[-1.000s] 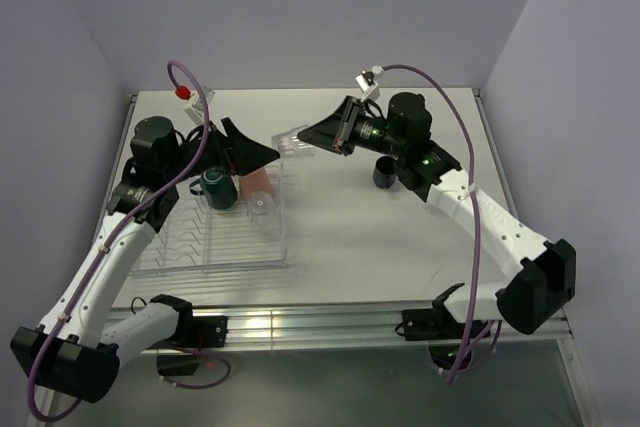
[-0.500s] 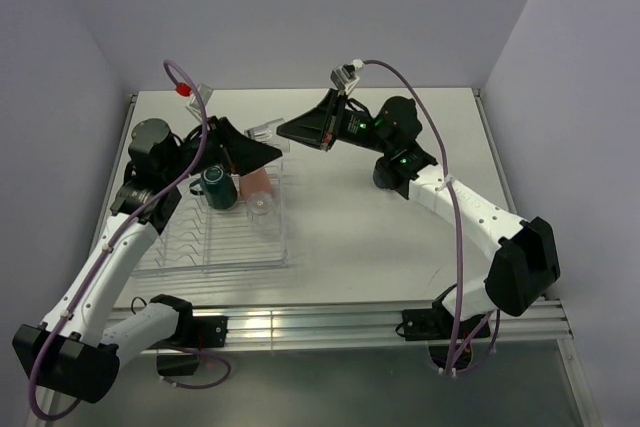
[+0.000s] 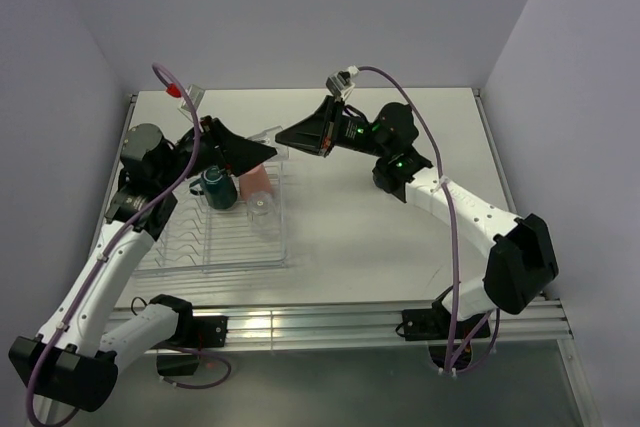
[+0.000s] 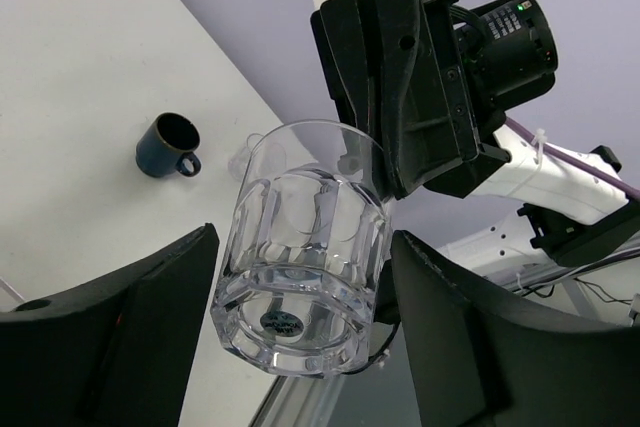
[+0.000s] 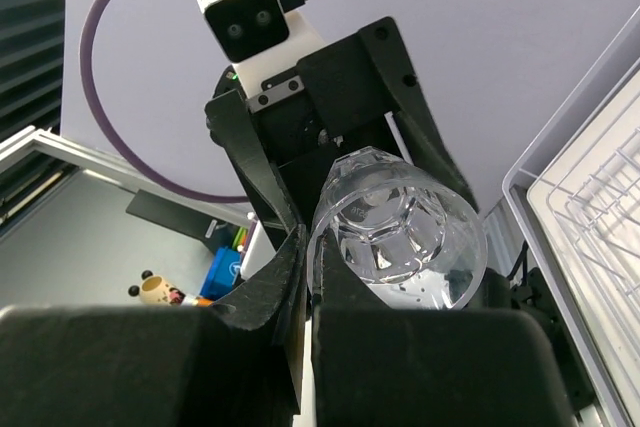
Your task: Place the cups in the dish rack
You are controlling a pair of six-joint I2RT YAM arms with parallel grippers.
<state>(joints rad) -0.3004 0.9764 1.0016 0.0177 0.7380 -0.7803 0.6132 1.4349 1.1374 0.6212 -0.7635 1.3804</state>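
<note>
Clear glass (image 4: 300,282) | right hand (image 5: 308,247) clamped on its rim | left hand (image 4: 305,235) spread, flanking it

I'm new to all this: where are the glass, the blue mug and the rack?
Glass (image 4: 300,247), left wrist view, faceted side.
Blue mug (image 4: 158,155), left wrist view, outer wall.
Rack (image 3: 230,244), top view, bare ribbed floor.

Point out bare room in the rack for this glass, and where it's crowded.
Bare: the near rows of the rack, in front of the teal mug and small glass; also the table right of it. Crowded: the far right corner, where mug, pink tumbler and glass cluster.
</note>
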